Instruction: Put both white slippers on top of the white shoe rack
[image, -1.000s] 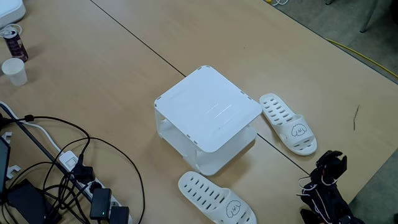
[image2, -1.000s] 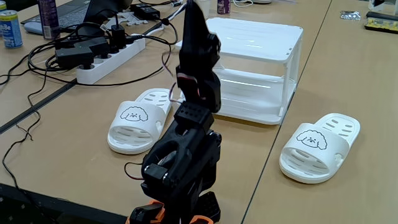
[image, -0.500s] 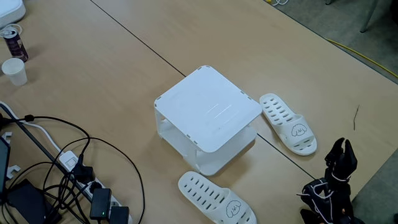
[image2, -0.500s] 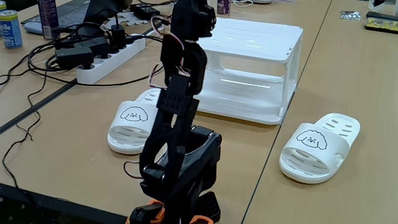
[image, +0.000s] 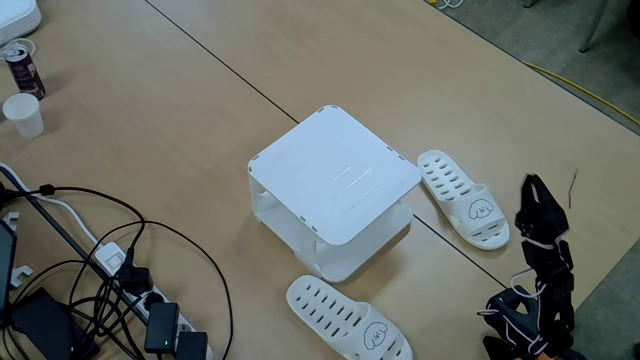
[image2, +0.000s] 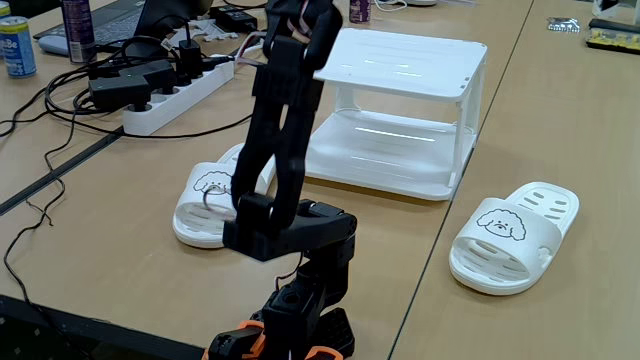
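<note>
Task not yet begun: both white slippers (image: 463, 199) (image: 348, 320) lie on the surface (image: 180, 130) beside the bare-topped white shoe rack (image: 335, 175); the pincer (image: 532, 187) holds nothing, its jaws shut.

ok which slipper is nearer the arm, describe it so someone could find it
Start at the white shoe rack mid-table. In the high fixed view, one white slipper lies flat at its right side, cartoon-face strap pointing toward the black arm. The other slipper lies below the rack, beside the cables.
</note>
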